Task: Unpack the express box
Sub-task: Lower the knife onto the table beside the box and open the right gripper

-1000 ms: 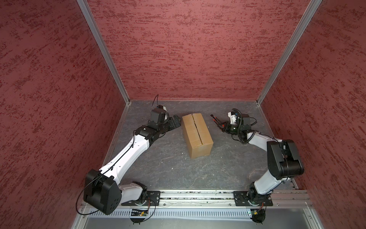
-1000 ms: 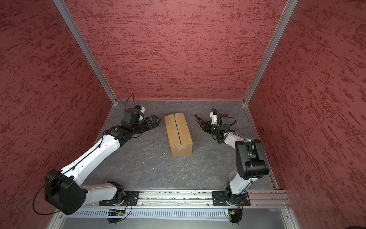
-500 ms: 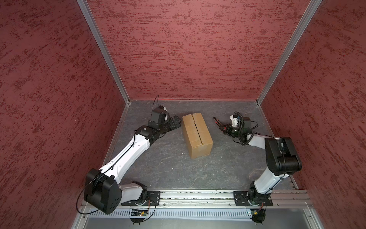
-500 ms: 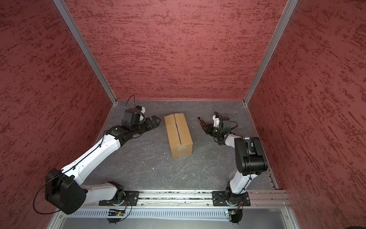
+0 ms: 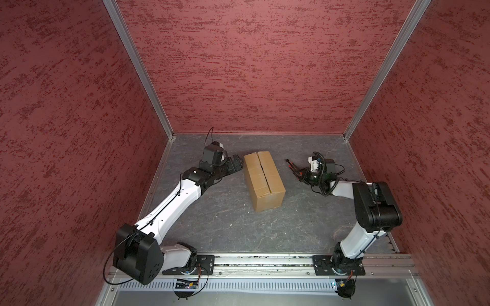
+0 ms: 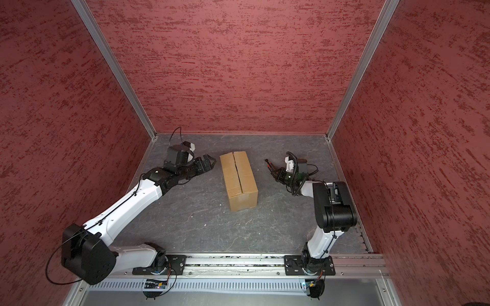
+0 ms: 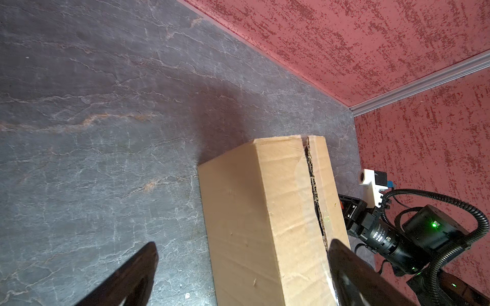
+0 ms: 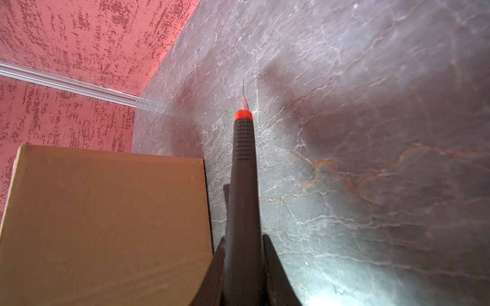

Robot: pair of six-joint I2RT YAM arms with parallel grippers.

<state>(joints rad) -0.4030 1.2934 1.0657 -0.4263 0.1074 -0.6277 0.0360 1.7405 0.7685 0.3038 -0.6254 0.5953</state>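
The express box (image 5: 263, 180) (image 6: 240, 180), a plain brown carton, lies on the grey floor with its flaps down and a dark slit along its centre seam (image 7: 314, 196). My left gripper (image 5: 237, 164) (image 6: 209, 161) is open just off the box's far left corner. In the left wrist view its fingers straddle the box's edge (image 7: 242, 249) without touching it. My right gripper (image 5: 301, 174) (image 6: 277, 173) (image 8: 244, 243) is shut on a black-handled knife (image 8: 244, 159) with an orange collar. The knife's blade points past the box's right side (image 8: 106, 212), clear of it.
Red textured walls close in the back and both sides. An aluminium rail (image 5: 265, 265) runs along the front and carries both arm bases. Grey marbled floor (image 5: 225, 220) surrounds the box.
My right gripper with the knife has drawn back slightly to the right and toward the front, and its arm has folded a little. The left arm and the box have stayed put.
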